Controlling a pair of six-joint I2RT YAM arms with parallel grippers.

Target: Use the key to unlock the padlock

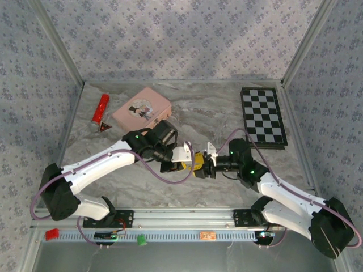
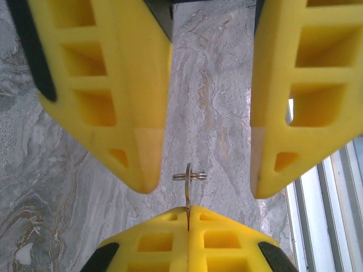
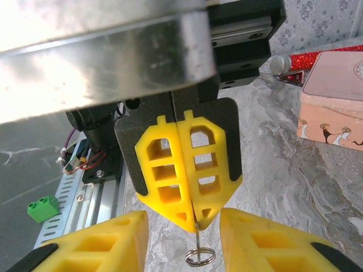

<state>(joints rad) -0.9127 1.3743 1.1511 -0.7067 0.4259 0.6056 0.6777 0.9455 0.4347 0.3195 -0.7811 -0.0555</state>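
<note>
While my left pincer [image 2: 188, 211] pinches the key [image 2: 188, 194] tight, my right pincer [image 2: 203, 186] stands part open, fingers either side of its ring, over grey marbled tabletop [image 1: 215, 113]; flower-patterned walls [image 1: 181, 34] stand beyond both

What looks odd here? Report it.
The key looks backwards: the shut left gripper swallows its blade, leaving its split ring poking out toward the open right gripper.

Top external: high above and behind the bases, gazing down over the whole table [image 1: 215, 113], both claws small. Wrist cameras: close, facing each other; key [image 2: 190, 176] at left claw [image 3: 195, 224] tips, between right claw [image 2: 205, 190] fingers, shared.
</note>
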